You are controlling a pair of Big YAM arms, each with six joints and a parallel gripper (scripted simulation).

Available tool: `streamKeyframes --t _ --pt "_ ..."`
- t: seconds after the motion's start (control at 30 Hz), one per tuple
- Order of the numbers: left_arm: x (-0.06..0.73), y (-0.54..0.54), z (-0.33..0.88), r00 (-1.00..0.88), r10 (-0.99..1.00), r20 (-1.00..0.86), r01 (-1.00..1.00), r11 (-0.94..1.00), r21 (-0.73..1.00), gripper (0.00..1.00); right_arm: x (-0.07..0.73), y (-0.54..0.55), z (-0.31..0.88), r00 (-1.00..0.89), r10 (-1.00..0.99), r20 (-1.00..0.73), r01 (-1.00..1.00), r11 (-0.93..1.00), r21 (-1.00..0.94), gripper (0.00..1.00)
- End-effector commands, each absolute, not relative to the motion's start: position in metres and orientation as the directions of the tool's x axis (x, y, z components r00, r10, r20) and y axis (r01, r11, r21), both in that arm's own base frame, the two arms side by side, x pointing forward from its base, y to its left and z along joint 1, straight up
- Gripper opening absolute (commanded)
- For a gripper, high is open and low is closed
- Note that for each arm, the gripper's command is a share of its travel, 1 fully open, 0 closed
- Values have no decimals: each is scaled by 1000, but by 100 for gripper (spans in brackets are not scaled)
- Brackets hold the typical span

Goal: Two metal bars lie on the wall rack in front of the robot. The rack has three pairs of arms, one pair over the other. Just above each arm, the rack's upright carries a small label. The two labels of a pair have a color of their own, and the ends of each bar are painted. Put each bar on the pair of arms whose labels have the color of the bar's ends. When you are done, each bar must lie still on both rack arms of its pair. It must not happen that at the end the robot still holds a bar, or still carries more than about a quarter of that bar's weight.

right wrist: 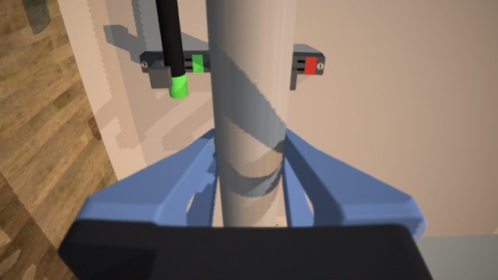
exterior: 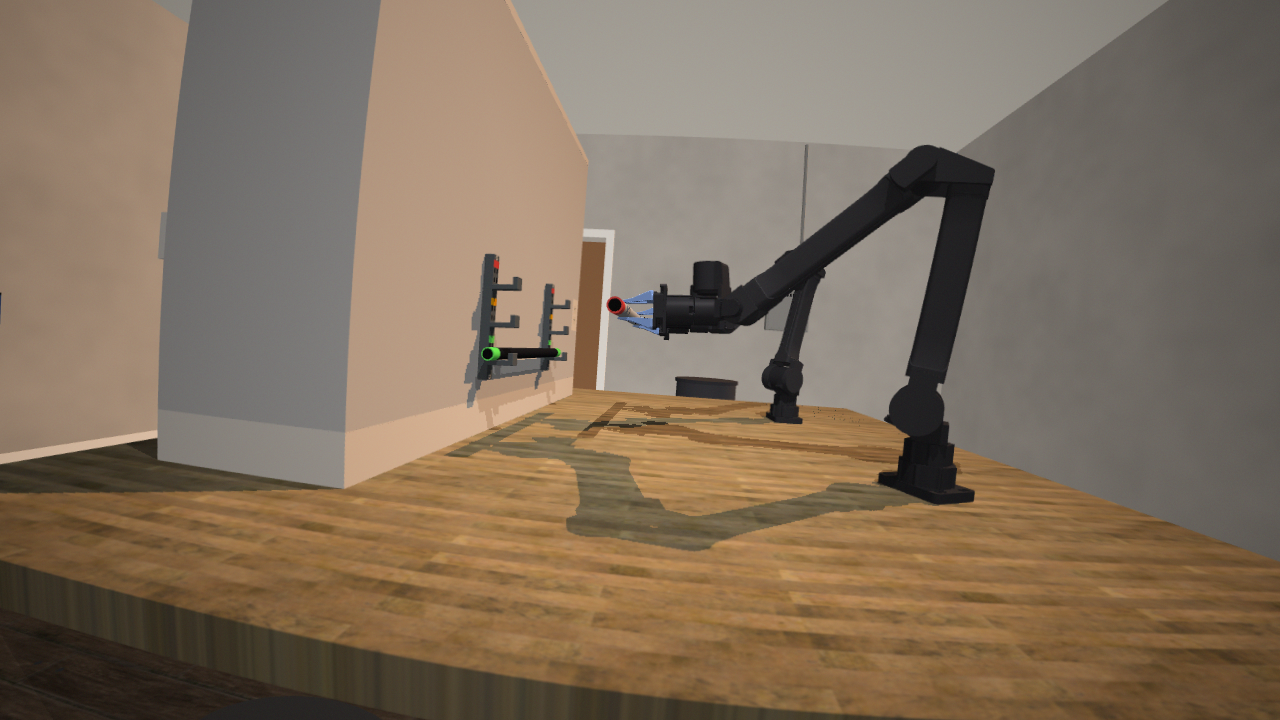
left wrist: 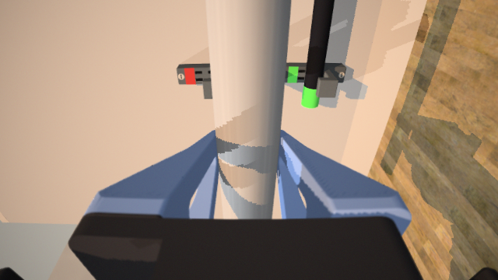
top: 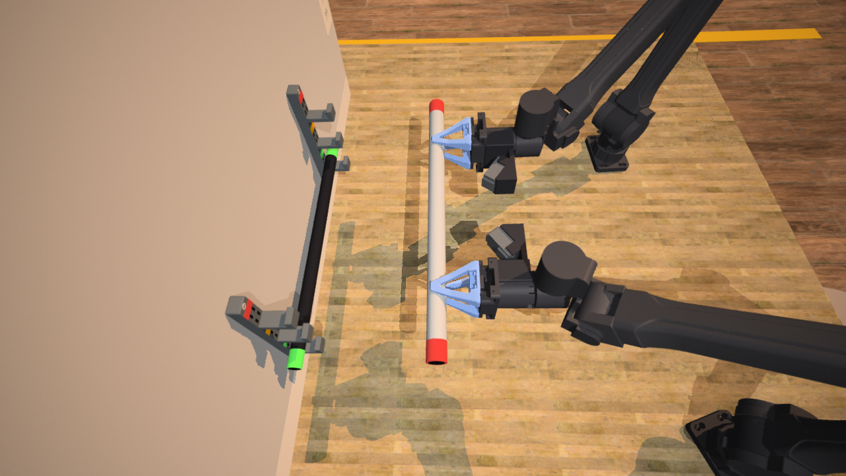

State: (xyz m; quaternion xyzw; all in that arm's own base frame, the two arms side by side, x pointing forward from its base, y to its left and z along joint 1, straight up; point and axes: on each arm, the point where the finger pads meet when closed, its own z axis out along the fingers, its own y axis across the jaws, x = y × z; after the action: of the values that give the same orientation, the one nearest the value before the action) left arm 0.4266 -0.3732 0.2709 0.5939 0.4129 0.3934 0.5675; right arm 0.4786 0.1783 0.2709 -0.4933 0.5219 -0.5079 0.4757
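Observation:
My left gripper [top: 433,287] [left wrist: 247,140] is shut on the white bar [top: 436,213] [left wrist: 249,58] [right wrist: 253,58], which has red ends. My right gripper [top: 435,140] [right wrist: 250,139] is shut on it too, nearer its other end. The bar is level in the air, away from the rack. The black bar [top: 319,237] [exterior: 528,352] with green ends lies on the lowest pair of rack arms, below the green labels [left wrist: 292,74] [right wrist: 198,63]. The red labels [top: 248,309] [left wrist: 190,76] [right wrist: 310,65] mark the top pair, orange the middle; both pairs are empty.
The rack's two uprights [top: 236,306] [top: 293,93] stand on the beige wall [top: 147,207] [exterior: 429,179]. Their arms stick out with raised tips. The wooden table [top: 650,237] [exterior: 358,573] lies below the held bar.

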Motion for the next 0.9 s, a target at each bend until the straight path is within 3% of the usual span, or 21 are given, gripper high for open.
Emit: streamKeyframes --t 0.0,0.87 --pt "426 -368 310 338 941 -36 -19 45 999 0 474 173 297 -74 -997 -30 32 28 -999 0" --pt "403 -360 307 338 941 -36 -19 45 999 0 449 174 294 -74 -997 -30 32 28 -999 0"
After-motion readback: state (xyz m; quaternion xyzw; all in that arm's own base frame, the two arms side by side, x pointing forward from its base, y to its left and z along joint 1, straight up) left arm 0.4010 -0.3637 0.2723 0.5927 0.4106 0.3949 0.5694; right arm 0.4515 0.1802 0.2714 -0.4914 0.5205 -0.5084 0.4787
